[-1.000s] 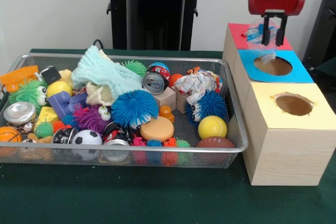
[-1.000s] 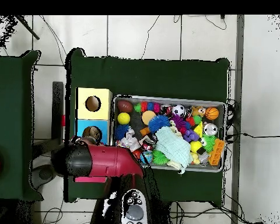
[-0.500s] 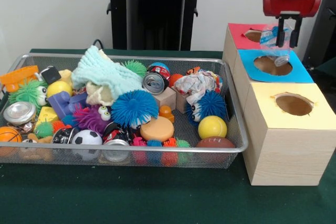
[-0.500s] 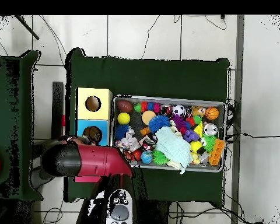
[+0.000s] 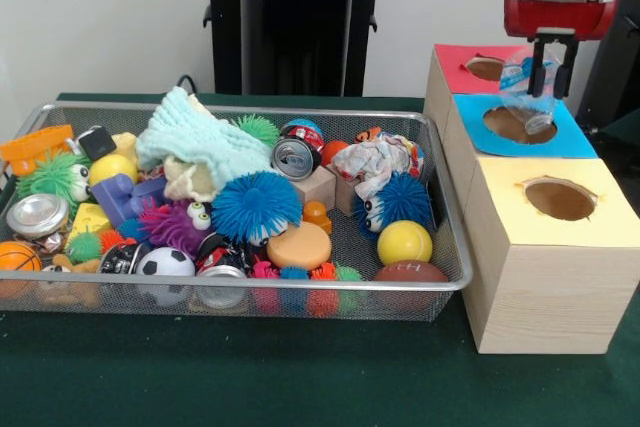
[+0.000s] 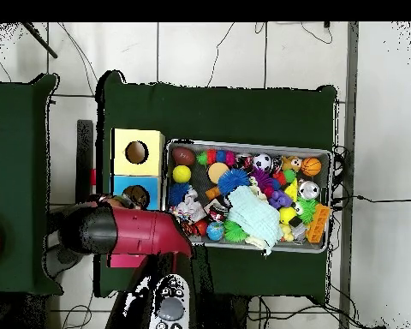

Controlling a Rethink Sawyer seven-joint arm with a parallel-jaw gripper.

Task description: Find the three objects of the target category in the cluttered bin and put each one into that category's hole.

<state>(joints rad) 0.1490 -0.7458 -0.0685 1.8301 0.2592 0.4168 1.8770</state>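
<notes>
My gripper (image 5: 549,71) hangs at the top right, shut on a crushed clear plastic bottle (image 5: 524,87) with a blue label. The bottle dangles just above the hole of the blue-topped box (image 5: 522,126), its lower end near the hole's right rim. The red-topped box (image 5: 468,67) stands behind it and the yellow-topped box (image 5: 560,200) in front. In the overhead view my red arm (image 6: 136,236) covers the gripper and the red box; the blue box's hole (image 6: 136,195) shows beside it.
The wire mesh bin (image 5: 250,287) left of the boxes is packed with toys: a crushed can (image 5: 295,157), crumpled paper (image 5: 375,161), a blue spiky ball (image 5: 255,205), a teal cloth (image 5: 200,142), a silver can (image 5: 37,215), balls and wooden blocks.
The gripper carried the bottle a little to the right, still near the blue box's hole. The bin's contents are unchanged.
</notes>
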